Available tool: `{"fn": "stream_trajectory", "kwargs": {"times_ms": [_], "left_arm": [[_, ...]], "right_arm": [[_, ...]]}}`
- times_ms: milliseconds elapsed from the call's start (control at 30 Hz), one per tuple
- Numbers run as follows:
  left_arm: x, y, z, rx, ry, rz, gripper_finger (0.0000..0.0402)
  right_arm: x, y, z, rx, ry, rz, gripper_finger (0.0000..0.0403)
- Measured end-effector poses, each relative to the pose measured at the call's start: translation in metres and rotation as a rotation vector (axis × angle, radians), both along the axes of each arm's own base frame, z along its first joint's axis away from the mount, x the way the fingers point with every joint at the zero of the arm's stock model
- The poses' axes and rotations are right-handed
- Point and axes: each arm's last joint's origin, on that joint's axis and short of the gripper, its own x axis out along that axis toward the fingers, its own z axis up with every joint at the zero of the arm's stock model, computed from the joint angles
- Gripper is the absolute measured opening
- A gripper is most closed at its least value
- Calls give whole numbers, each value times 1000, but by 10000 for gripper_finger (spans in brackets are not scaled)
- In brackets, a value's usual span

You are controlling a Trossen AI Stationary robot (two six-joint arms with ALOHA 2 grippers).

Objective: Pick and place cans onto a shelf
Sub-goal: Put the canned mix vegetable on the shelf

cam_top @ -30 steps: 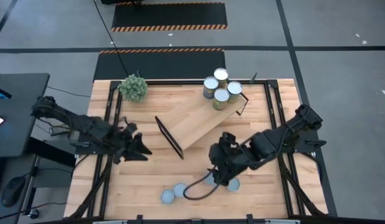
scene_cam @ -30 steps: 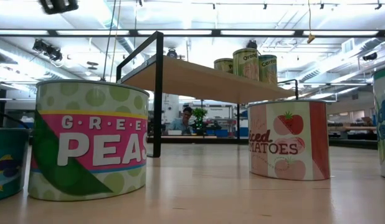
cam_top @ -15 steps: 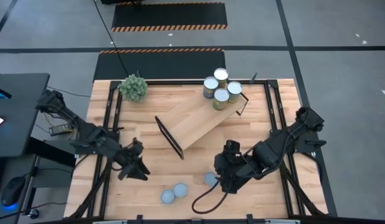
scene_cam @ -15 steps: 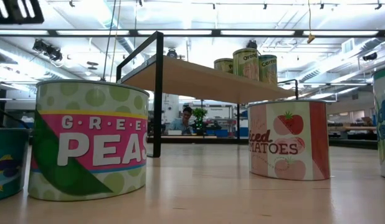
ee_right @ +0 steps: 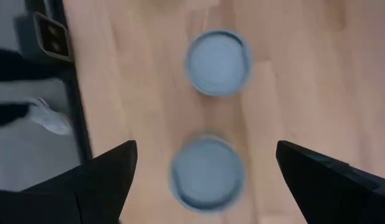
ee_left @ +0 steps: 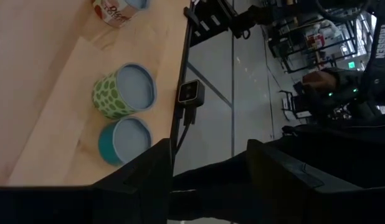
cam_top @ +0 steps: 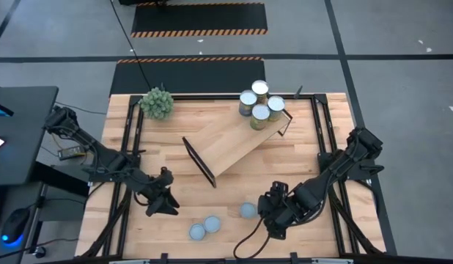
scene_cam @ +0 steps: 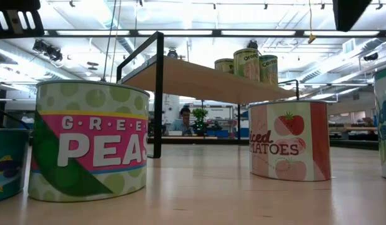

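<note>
- Four cans (cam_top: pixel 259 105) stand clustered at the far end of the shelf (cam_top: pixel 230 143), which sits angled across the middle of the table (cam_top: pixel 314 165), so roughly half the job looks done.
- At least three cans wait on the tabletop near the front edge: one (cam_top: pixel 248 211) just beside the right gripper (cam_top: pixel 275 220), plus a pair (cam_top: pixel 204 228) left of it.
- Low view reads them: green peas (scene_cam: pixel 88 140), diced tomatoes (scene_cam: pixel 289 140).
- Right gripper hangs above the loose cans, fingers spread wide, nothing held; two can tops (ee_right: pixel 217 62) sit between its fingers in its wrist view.
- Left gripper (cam_top: pixel 160 199) hovers near the pair, jaws partly apart and empty.
- My read: next pick is being lined up.
</note>
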Motion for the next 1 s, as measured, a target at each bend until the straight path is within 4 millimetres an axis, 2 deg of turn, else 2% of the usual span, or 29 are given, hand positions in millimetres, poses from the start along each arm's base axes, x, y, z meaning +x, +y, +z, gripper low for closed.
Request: {"fn": "stream_trajectory", "kwargs": {"times_ms": [167,300,500,833,1000], "left_arm": [[0,0,0,3,-2,1,215],[0,0,0,4,-3,0,215],[0,0,0,4,-2,0,215],[0,0,0,2,-2,1,215],[0,0,0,1,-1,2,215]], "right_arm": [[-4,10,-23,-2,-65,32,399],[-13,8,-40,-83,-39,41,399],[-20,5,-60,-87,1,50,399],[-26,1,-82,-65,30,64,394],[-28,0,-88,-53,42,67,363]]}}
